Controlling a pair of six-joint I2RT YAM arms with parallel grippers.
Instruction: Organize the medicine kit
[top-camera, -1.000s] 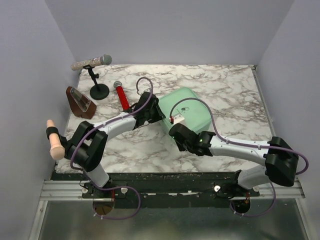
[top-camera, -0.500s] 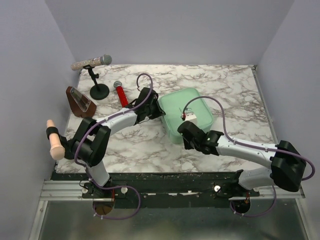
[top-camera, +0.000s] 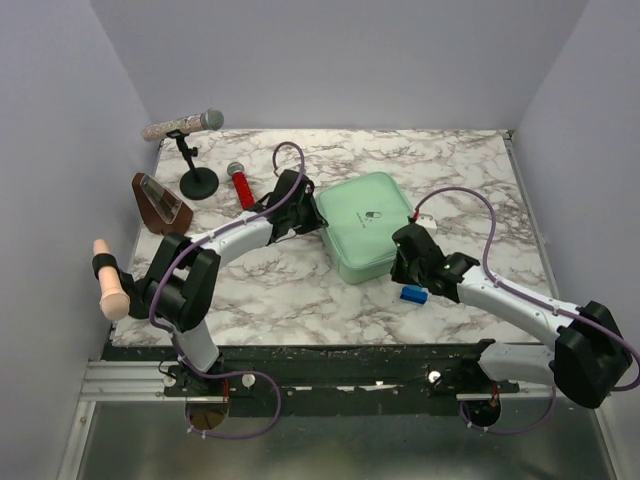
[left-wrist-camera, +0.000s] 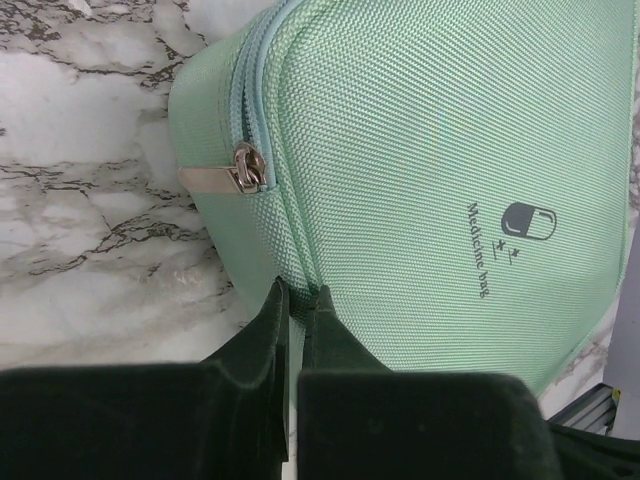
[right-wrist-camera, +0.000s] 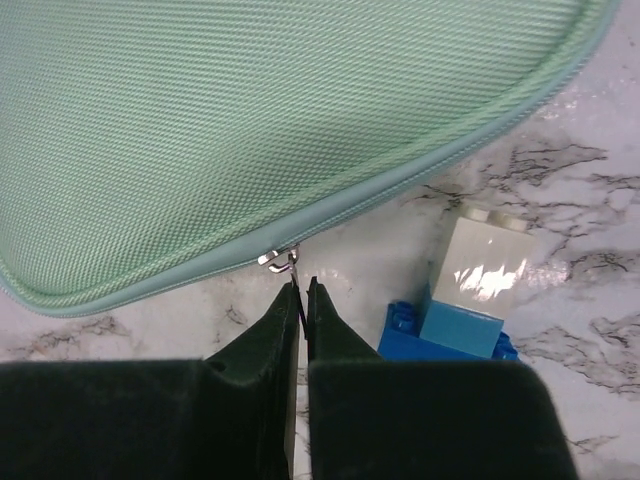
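Observation:
The medicine kit (top-camera: 367, 225) is a mint-green fabric case with a dark pill logo, lying closed on the marble table. My left gripper (top-camera: 316, 222) is at its left edge; in the left wrist view it (left-wrist-camera: 298, 292) is shut, pinching the seam of the kit (left-wrist-camera: 450, 150) just below a silver zipper pull (left-wrist-camera: 245, 170). My right gripper (top-camera: 402, 268) is at the kit's near right corner. Seen from the right wrist, it (right-wrist-camera: 300, 285) is shut on the thin tab of a second zipper pull (right-wrist-camera: 280, 258) on the kit's (right-wrist-camera: 250, 120) zip line.
A blue and white toy brick (top-camera: 412, 294) (right-wrist-camera: 470, 290) lies just on the near side of my right gripper. At the back left are a microphone on a stand (top-camera: 185, 125), a red microphone (top-camera: 243, 190) and a brown wedge (top-camera: 160, 203). A peach handle (top-camera: 108, 280) sits at the left edge.
My right gripper has moved right along the kit's near edge to its right corner, uncovering the lid and the brick. My left gripper has closed on the kit's left edge.

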